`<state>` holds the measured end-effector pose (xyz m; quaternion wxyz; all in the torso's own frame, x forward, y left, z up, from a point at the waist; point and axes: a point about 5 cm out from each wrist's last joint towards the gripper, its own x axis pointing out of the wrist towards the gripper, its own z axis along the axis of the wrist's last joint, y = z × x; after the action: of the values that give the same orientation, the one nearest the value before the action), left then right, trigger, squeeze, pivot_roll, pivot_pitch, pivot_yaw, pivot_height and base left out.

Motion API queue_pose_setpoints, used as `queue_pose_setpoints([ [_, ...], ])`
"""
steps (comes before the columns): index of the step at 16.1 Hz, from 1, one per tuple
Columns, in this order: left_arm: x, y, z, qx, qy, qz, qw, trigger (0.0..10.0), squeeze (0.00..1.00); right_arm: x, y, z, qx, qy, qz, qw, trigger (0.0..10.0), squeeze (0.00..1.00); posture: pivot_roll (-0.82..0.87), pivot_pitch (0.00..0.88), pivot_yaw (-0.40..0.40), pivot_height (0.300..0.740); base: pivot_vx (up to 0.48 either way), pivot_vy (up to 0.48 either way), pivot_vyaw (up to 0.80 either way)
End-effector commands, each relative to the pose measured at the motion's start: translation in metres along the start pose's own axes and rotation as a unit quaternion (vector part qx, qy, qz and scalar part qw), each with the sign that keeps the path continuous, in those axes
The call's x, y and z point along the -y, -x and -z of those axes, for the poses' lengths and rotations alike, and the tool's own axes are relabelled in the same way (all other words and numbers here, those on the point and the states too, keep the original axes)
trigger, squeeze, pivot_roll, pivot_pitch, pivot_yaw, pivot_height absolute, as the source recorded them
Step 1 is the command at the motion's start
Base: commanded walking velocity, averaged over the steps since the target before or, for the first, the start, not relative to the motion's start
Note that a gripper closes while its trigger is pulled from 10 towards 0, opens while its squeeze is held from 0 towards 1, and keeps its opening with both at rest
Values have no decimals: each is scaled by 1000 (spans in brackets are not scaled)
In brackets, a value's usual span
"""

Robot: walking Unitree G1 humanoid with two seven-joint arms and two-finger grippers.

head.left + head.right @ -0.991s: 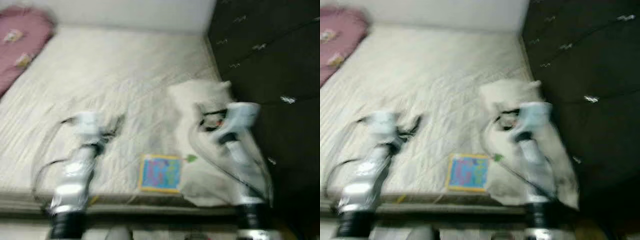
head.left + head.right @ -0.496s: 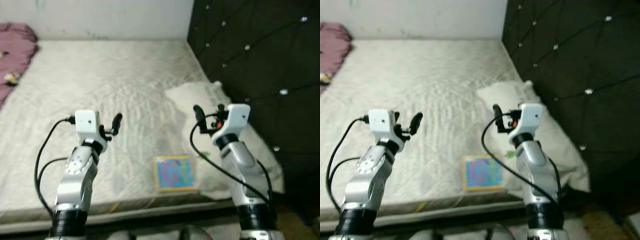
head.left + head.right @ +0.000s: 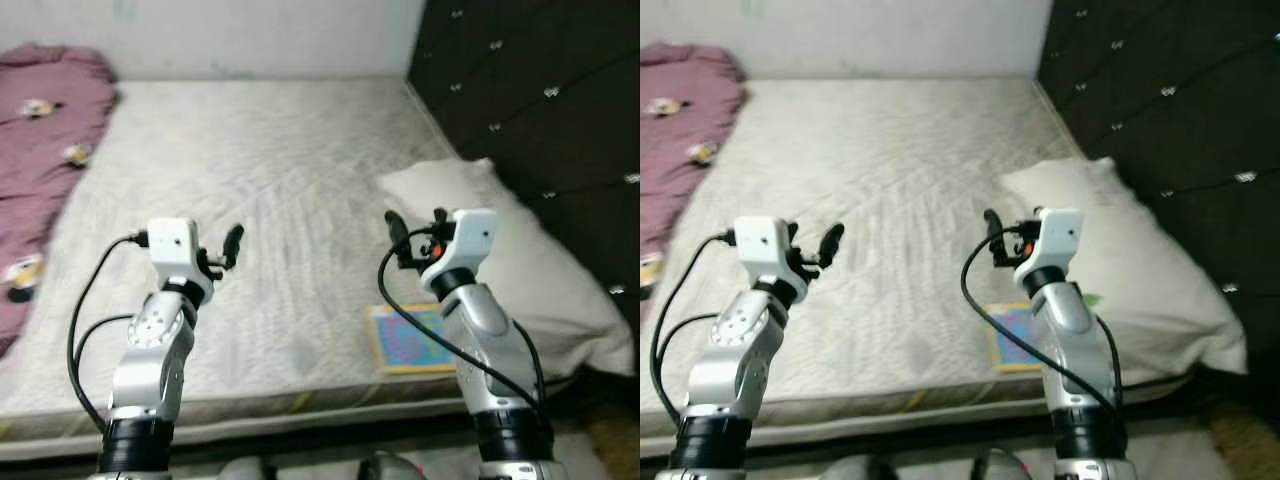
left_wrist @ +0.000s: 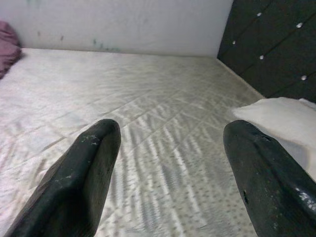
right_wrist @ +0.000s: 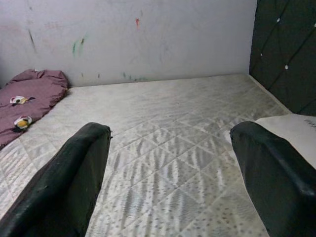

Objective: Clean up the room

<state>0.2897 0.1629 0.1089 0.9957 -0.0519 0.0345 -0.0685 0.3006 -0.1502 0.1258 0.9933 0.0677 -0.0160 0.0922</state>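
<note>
Arms first: in the left eye view we hold both raised over the near edge of the mattress, elbows bent, our left gripper and our right gripper pointing forward above the quilted surface, neither touching anything. We count one colourful book lying flat near the mattress edge beside our right arm, one white pillow against the dark tufted headboard, and one maroon blanket on the far left. In the left wrist view our two black fingers stand wide apart with nothing between them. In the right wrist view the fingers are likewise spread and empty.
</note>
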Motion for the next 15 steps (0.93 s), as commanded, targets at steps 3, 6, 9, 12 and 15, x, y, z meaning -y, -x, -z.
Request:
queue_pose_setpoints([
  [3,8,0,1,-2,7,12,1000,10000,0,8,3,-1,0,8,13,1000,10000,0,-29,0,-1,740,0,480,0],
  [6,7,0,2,-4,6,12,1000,10000,0,8,3,-1,0,11,12,1000,10000,0,-29,0,-2,740,0,480,0],
  [9,7,0,2,-4,6,13,1000,10000,0,8,2,-1,-1,12,12,1000,10000,0,-27,0,-3,740,0,480,0],
  [12,7,0,1,-2,5,12,1000,10000,0,8,1,-1,-1,12,11,1000,10000,0,-24,0,-3,740,0,480,0],
  [15,7,0,1,-1,7,13,1000,10000,0,7,1,0,-1,13,10,1000,10000,0,-23,0,-3,740,0,480,0],
])
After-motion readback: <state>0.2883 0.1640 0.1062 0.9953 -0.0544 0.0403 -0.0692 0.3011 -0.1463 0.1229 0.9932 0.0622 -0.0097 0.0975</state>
